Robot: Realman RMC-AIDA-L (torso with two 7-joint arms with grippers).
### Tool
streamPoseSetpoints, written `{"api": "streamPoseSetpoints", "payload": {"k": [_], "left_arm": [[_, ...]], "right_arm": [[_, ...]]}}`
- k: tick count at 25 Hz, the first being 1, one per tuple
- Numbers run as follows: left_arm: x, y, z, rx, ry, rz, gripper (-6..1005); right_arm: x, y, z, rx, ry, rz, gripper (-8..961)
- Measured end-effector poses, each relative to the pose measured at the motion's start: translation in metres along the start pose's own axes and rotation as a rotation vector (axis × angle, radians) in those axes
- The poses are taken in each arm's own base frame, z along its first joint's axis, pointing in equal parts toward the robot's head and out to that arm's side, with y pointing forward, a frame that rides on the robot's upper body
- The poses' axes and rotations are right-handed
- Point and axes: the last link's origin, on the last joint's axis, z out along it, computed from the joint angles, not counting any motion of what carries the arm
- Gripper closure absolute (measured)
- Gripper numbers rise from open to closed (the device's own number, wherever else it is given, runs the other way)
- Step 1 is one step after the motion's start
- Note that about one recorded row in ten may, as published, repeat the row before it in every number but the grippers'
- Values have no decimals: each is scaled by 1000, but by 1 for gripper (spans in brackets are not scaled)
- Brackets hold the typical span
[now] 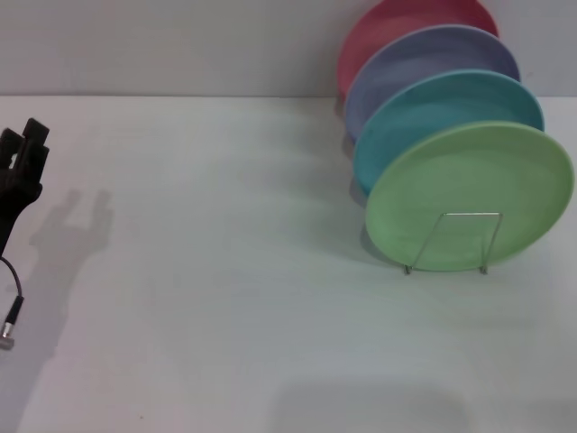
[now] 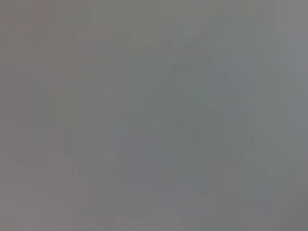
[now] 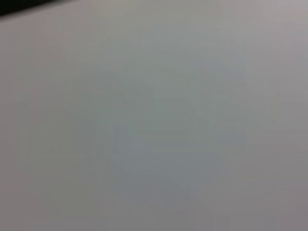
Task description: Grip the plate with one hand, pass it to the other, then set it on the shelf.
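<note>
Standing on edge in the shelf [image 1: 469, 236], the light green plate [image 1: 469, 194] takes the frontmost slot, leaning back slightly toward the row behind it. One bent wire loop of the shelf rises in front of the plate's lower face, its two feet on the bench [image 1: 225, 298] just under the plate's rim. Behind the plate, stacked in the same row and partly overlapped by it — a teal plate [image 1: 433, 113], then a lavender plate [image 1: 424, 59], then a red plate [image 1: 397, 23] farthest back, near the wall. All four stand upright and lean the same way.

Left gripper [image 1: 22, 153] sits well apart from the plate, at the far side of the bench across from the shelf, dark, pointing about level, holding nothing; its shadow falls on the bench beside it toward the plate. Its jaws are part open. A thin cable with a metal plug [image 1: 9, 334] hangs below it.

Right gripper does not show in any view. Left wrist view gives only a plain grey surface; right wrist view gives a plain pale surface with a dark strip at one corner — nothing identifiable in either.
</note>
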Motion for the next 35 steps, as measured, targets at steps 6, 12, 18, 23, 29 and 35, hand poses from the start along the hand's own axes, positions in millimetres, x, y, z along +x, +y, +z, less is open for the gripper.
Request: {"api": "streamPoseSetpoints", "payload": {"k": [6, 12, 18, 23, 29, 35], "left_arm": [[12, -11, 8, 63, 49, 329, 467], [21, -21, 14, 120, 73, 404, 308], [28, -28, 17, 141, 86, 429, 175], [26, -29, 15, 165, 81, 432, 155], [23, -27, 15, 159, 72, 429, 155], [18, -22, 25, 150, 51, 410, 155]], "right_arm": [[31, -28, 0, 222, 187, 26, 538], [45, -42, 3, 380, 235, 7, 321], [64, -35, 26, 418, 285, -74, 235], [70, -40, 39, 470, 286, -63, 240], [61, -49, 30, 517, 250, -69, 241], [59, -53, 27, 526, 252, -80, 241]]}}
